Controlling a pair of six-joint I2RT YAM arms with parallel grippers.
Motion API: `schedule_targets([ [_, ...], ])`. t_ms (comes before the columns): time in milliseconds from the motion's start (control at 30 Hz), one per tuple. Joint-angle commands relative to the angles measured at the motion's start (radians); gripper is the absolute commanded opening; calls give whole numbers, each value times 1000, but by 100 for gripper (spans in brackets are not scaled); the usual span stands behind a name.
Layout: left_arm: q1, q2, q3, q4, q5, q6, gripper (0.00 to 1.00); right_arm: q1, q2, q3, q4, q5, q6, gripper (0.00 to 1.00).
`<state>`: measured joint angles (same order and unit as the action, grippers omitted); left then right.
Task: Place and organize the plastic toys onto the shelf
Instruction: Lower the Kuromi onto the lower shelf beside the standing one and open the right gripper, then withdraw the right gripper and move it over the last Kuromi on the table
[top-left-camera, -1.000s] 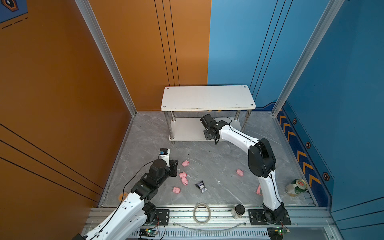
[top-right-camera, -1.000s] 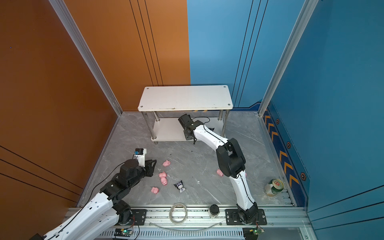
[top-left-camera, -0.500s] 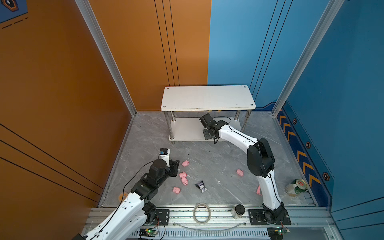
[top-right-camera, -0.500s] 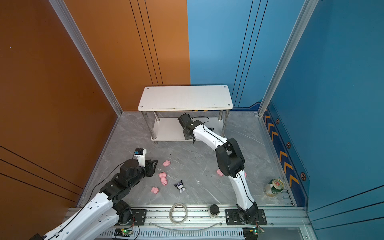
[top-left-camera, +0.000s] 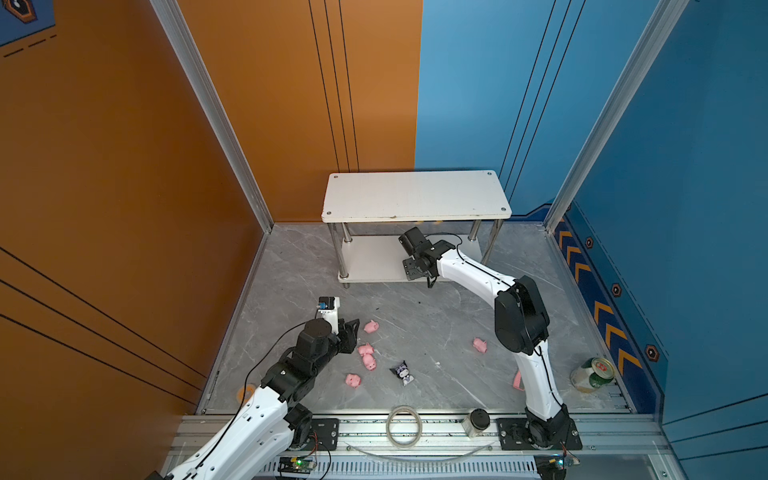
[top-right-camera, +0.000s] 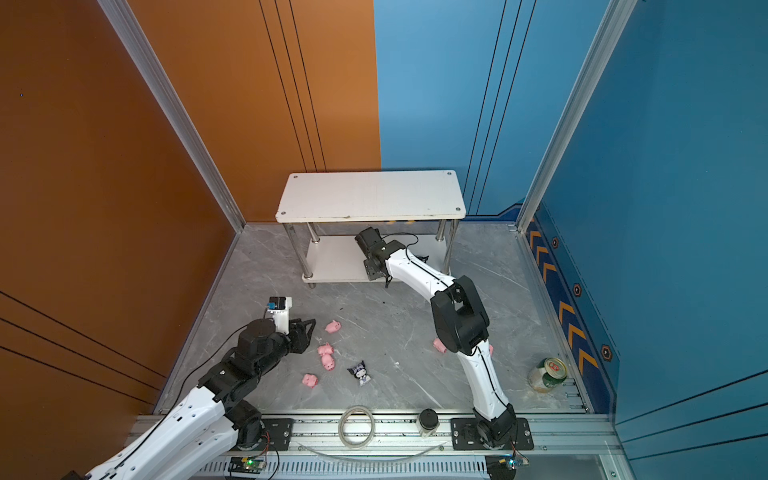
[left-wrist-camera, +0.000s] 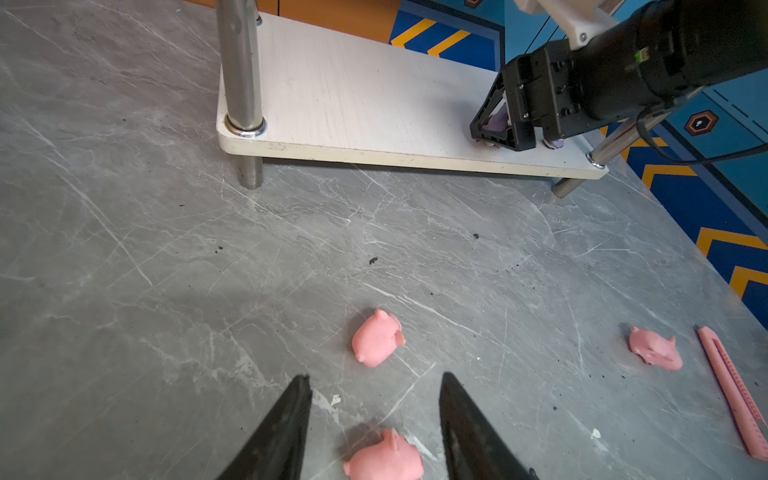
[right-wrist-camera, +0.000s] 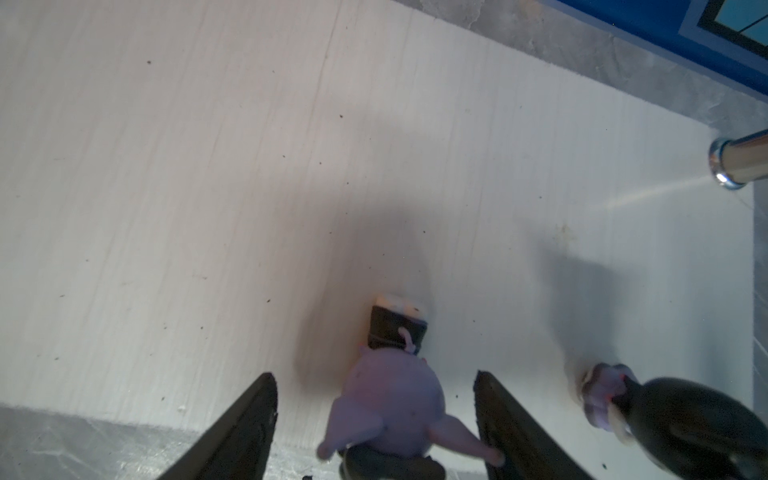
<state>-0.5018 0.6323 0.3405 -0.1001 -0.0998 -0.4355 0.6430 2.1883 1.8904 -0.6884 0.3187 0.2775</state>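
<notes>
Lilac-and-black figure (right-wrist-camera: 390, 399) sits on white shelf (right-wrist-camera: 208, 166); left gripper (left-wrist-camera: 376, 375), right gripper (right-wrist-camera: 374, 374) both gaping.

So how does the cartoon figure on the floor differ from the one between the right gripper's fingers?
The floor figure lies on the grey floor; the shelf figure sits on the shelf's lower board. Nothing surrounds the floor figure; the right gripper, fingers open, flanks the shelf figure. Both are black and purple.
</notes>
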Motion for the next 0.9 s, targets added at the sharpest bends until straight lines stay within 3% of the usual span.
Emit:
schedule_targets([
  [0,13,-23,-1,-24,18,-8,52,10,-32,-7,-18,31,12,80],
  [333,13,-28,5,-31,28,-14,53,31,-155,-86,-18,80,28,89],
  [500,12,-27,-2,-27,29,-17,54,50,-253,-231,6,89,50,89],
  [667,11,-28,-9,-20,31,-27,55,139,-365,-387,21,89,73,88],
  [800,12,-28,-20,-15,39,-44,54,225,-489,-526,21,89,99,83],
  [833,11,-28,-25,-11,41,-49,54,246,-522,-564,24,74,102,76],
  [867,11,-29,-30,-8,41,-54,53,265,-550,-598,29,29,99,63],
])
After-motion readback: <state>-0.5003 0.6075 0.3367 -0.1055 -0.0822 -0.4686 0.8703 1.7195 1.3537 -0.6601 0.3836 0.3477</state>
